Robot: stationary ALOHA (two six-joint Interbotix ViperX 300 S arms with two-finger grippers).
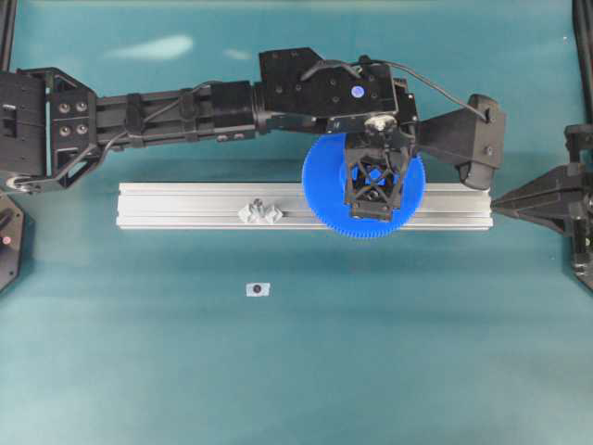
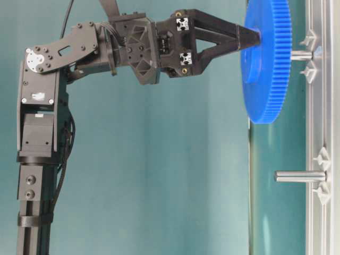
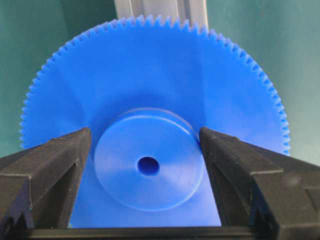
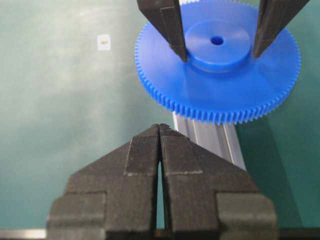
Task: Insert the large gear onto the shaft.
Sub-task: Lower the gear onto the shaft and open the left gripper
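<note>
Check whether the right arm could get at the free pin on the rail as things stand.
Probably yes. The free pin stands bare on the rail, clear of the large gear and the left gripper. The right gripper is shut and would need opening first.

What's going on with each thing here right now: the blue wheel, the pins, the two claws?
Large gear: sitting on its pin, partway down, not against the rail.
Shaft: through the gear, part showing below it.
Other pin: bare, upright.
Left gripper: open, fingers either side of the hub, small gaps.
Right gripper: shut, holding nothing.
</note>
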